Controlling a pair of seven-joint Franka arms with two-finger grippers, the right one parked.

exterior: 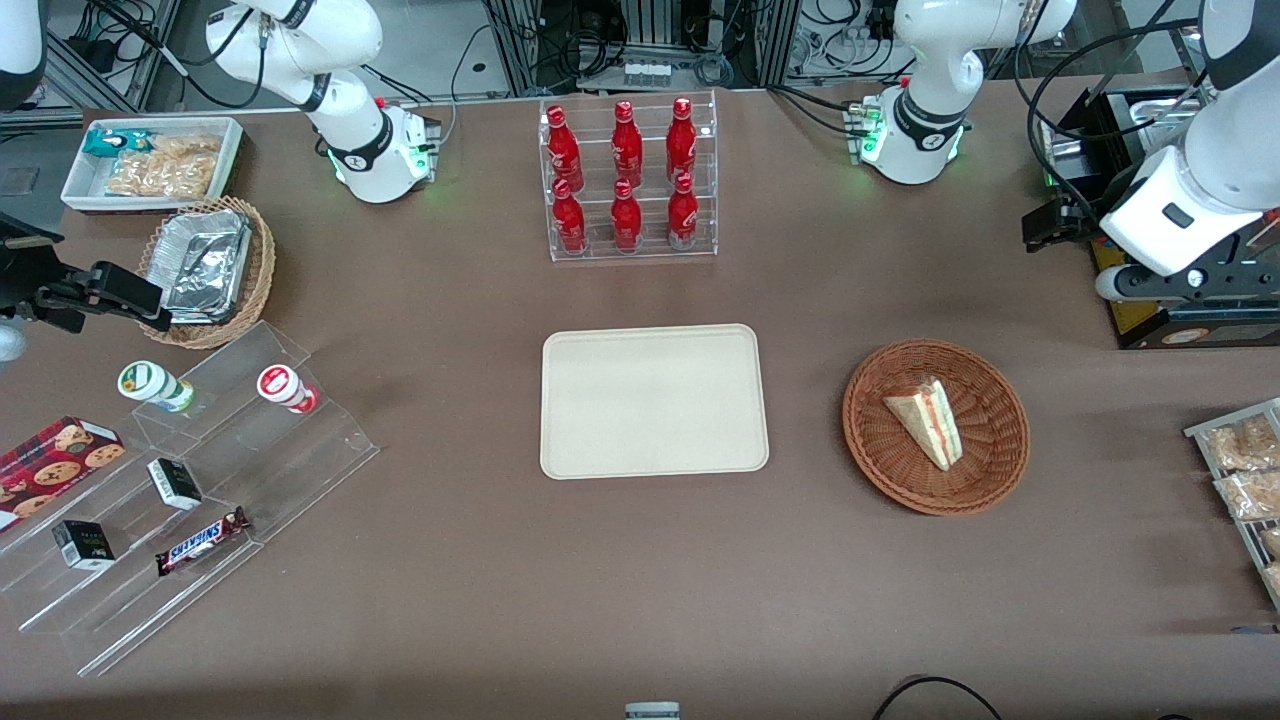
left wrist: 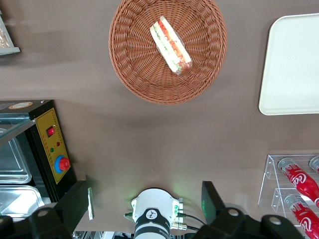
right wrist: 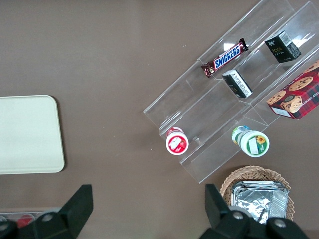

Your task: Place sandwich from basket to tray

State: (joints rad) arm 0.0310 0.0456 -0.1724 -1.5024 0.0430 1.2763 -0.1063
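Fingers [left wrist: 144,204]: mine, spread wide with nothing between them; they hang high over the bench, above the strip between the basket and my arm's base.
Fingertips [left wrist: 75,204]: dark, well apart from each other, touching nothing.
Sandwich [exterior: 927,420]: lies in the basket, pale bread face up, pink-red and green filling along the long cut edge; narrow end points toward the front camera. Well below my fingers and nearer the front camera than they are; no contact.
Sandwich, wrist view [left wrist: 171,45]: cut edge faces the camera, layers plainly visible, roughly central in the weave.
Basket [exterior: 990,470]: round, reddish-brown wicker, on the bench toward my working end, beside the tray and apart from it.
Tray [exterior: 654,400]: cream-beige, rounded corners, low rim, flat on the mid-bench; nothing lies on it.
Bench [exterior: 480,600]: brown surface carrying everything.
Bottle rack [exterior: 630,180]: clear stand of red bottles, farther from the front camera than the tray.
Control box [left wrist: 50,144]: black with a yellow panel and red button, near my fingers at the working arm's end.
Snack packets [exterior: 1245,465]: at the bench edge on my end, nearer the front camera than the control box.
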